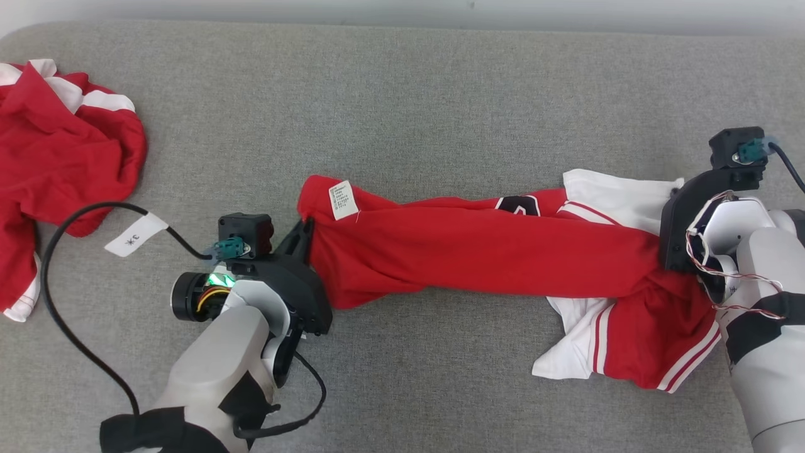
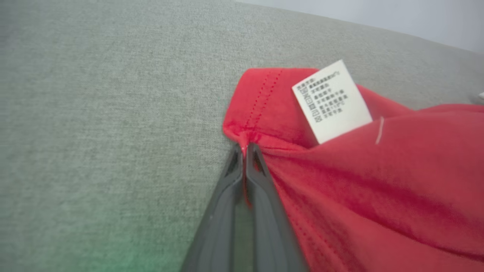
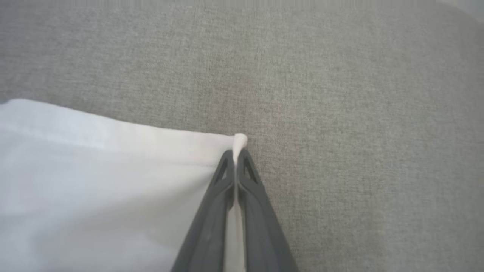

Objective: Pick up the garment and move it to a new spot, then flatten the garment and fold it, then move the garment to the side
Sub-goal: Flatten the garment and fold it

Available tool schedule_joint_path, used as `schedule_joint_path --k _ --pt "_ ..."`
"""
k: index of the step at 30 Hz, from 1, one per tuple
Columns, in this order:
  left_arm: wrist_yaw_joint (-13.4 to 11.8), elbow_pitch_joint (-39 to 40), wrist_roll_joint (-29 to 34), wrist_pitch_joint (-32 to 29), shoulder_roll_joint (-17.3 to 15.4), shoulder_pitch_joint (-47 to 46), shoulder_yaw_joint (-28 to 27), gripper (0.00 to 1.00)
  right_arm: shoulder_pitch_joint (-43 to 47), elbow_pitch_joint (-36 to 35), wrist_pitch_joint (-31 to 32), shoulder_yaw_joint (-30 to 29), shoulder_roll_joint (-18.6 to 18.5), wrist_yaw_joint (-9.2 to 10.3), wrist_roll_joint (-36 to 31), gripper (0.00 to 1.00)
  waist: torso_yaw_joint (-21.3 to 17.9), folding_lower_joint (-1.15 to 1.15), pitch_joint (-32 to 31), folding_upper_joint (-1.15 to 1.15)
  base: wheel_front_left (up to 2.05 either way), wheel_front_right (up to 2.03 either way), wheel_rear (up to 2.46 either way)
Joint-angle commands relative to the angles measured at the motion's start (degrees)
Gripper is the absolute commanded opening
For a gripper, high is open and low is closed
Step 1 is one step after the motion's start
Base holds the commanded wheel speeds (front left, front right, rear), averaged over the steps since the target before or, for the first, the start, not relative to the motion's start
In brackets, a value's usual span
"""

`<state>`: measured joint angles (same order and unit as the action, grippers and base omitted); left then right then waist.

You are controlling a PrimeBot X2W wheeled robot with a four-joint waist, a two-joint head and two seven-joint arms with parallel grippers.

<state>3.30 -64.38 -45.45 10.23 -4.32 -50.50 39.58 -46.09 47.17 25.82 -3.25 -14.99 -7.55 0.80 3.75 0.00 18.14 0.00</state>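
Garment (image 1: 478, 251): red with white, striped sleeves, drawn out lengthwise across the middle of the grey table (image 1: 402, 94). A white care label (image 1: 343, 199) sits at its left end.
Left tool (image 2: 245, 148): clenched on the red hem corner.
Right tool (image 3: 237, 153): clenched on a white corner.
Second red garment (image 1: 56, 145): crumpled at far left, well apart.

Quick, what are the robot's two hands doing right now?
Left gripper: shut on the red and white fabric garment, at its red hem corner.
Right gripper: shut on the same garment, at a white corner.
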Motion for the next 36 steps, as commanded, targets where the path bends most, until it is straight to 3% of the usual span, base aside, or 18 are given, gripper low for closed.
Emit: schedule_joint_path --k 1,7,12,15,18,21,26,29,31,33,36 --pt "-0.43 -0.38 -0.23 0.36 -1.01 0.77 -0.27 0.00 -0.62 -0.14 -1.50 -0.03 0.25 0.13 -0.37 0.00 -0.02 0.00 -0.13 0.00 0.00 0.00 0.00" --pt "1.21 3.21 -5.39 2.25 -2.20 -3.43 -5.86 0.00 -4.94 -4.13 -12.02 1.64 1.42 0.13 2.79 0.00 -1.33 0.00 -0.14 0.00 0.00 0.00 0.00" --pt "2.81 5.94 -10.39 -1.84 -4.81 -7.16 -9.82 0.00 -9.88 -6.47 -17.31 4.14 1.27 0.13 6.79 0.00 -3.19 0.00 0.44 0.00 0.00 0.00 0.00" --pt "3.86 9.70 -15.11 -7.43 -7.21 -10.30 -13.06 0.00 -14.96 -7.87 -20.18 6.72 1.60 0.13 10.03 0.00 -5.49 0.00 1.28 0.00 0.00 0.00 0.00" --pt "3.87 13.53 -18.29 -12.05 -12.16 -14.01 -16.11 0.00 -21.03 -9.18 -23.40 9.29 0.83 0.13 11.25 0.00 -7.38 0.00 3.01 0.00 0.00 0.00 0.00" --pt "2.48 17.62 -20.05 -13.58 -14.84 -17.71 -18.67 0.00 -26.69 -9.53 -28.10 9.94 0.07 0.13 10.62 0.00 -8.53 0.00 4.32 0.00 0.00 0.00 0.00" --pt "-1.09 24.82 -18.13 -9.20 -18.80 -24.19 -21.73 0.00 -35.32 -8.65 -35.87 8.91 -0.68 0.13 7.43 0.00 -9.85 0.00 6.33 0.00 0.00 0.00 0.00" --pt "-2.34 28.69 -15.76 -4.07 -19.92 -28.16 -23.07 0.00 -40.02 -9.77 -39.98 4.36 -0.68 0.13 4.60 0.00 -10.54 0.00 7.14 0.00 0.00 0.00 0.00" --pt "-2.47 31.29 -15.11 -1.18 -19.68 -29.97 -23.76 0.00 -42.10 -12.55 -40.92 1.28 0.39 0.13 1.37 0.00 -10.79 0.00 7.55 0.00 0.00 0.00 0.00" --pt "-1.91 33.37 -13.96 0.33 -19.80 -31.39 -23.54 0.00 -43.38 -19.62 -41.00 -0.94 1.78 0.13 -1.23 0.00 -10.85 0.00 8.27 0.00 0.00 0.00 0.00" --pt "-0.66 35.29 -12.74 1.55 -19.77 -31.05 -22.84 0.00 -40.55 -26.08 -40.90 -1.14 3.18 0.13 -3.33 0.00 -10.96 0.00 9.15 0.00 0.00 0.00 0.00"
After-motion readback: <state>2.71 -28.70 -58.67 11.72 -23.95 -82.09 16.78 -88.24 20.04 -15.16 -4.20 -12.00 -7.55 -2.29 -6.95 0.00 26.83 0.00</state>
